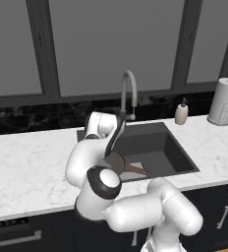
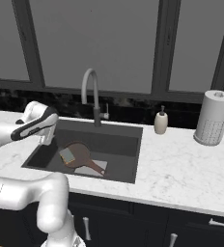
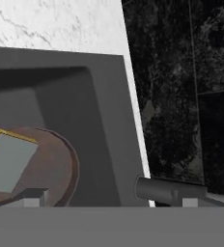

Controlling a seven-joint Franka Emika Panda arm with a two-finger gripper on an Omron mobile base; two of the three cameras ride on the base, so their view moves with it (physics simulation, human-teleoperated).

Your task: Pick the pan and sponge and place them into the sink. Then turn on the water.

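The reddish-brown pan (image 2: 80,155) lies on the floor of the dark grey sink (image 2: 119,144), its brown handle pointing to the front right. The grey-green sponge (image 2: 66,154) with its yellow edge rests in the pan. My gripper (image 2: 47,136) hangs open over the sink's left rim, above and left of the pan, holding nothing. In the hand view the pan (image 3: 53,169) and sponge (image 3: 7,161) sit at the lower left, and my gripper (image 3: 113,200) is open. The pan (image 1: 117,161) also lies in the sink (image 1: 180,147) behind my arm. Water is out of view.
The arched grey faucet (image 2: 91,91) stands behind the sink, and its dark base shows close to my right fingertip in the hand view. A beige soap bottle (image 2: 161,121) and a paper towel roll (image 2: 213,118) stand on the marble counter (image 2: 181,164) to the right.
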